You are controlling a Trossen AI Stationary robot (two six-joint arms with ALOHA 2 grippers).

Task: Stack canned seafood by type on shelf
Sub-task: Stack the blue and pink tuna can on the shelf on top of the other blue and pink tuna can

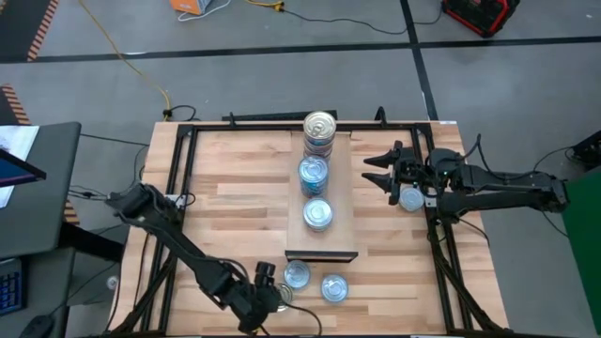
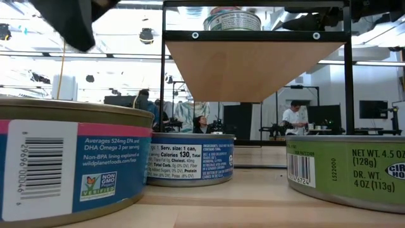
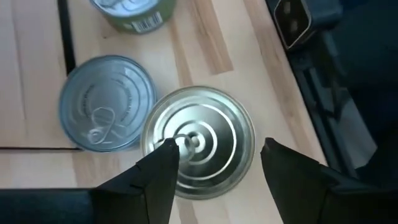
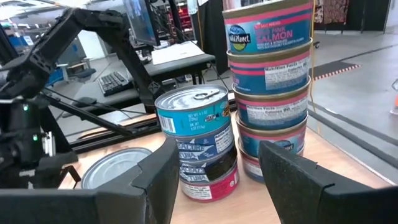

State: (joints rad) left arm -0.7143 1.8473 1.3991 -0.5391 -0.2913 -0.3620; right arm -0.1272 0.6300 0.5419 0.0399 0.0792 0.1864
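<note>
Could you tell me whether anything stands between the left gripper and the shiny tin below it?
Nothing visible does. The left gripper hangs right over the shiny tin, one finger on each side, jaws open. The blue-topped tin lies beside it, outside the fingers.

You have pale, striped wood on the tabletop (image 1: pixel 235 188) and a plainer tan board for the shelf (image 1: pixel 340 202). Your tall stack (image 4: pixel 270 81) wears blue-and-pink salmon labels; the shorter stack (image 4: pixel 199 143) runs teal, dark blue, then red. Below the left gripper (image 3: pixel 214 165) sits a shiny silver tin (image 3: pixel 199 140) with ringed ridges, beside a pale-blue one (image 3: pixel 107 102)
</note>
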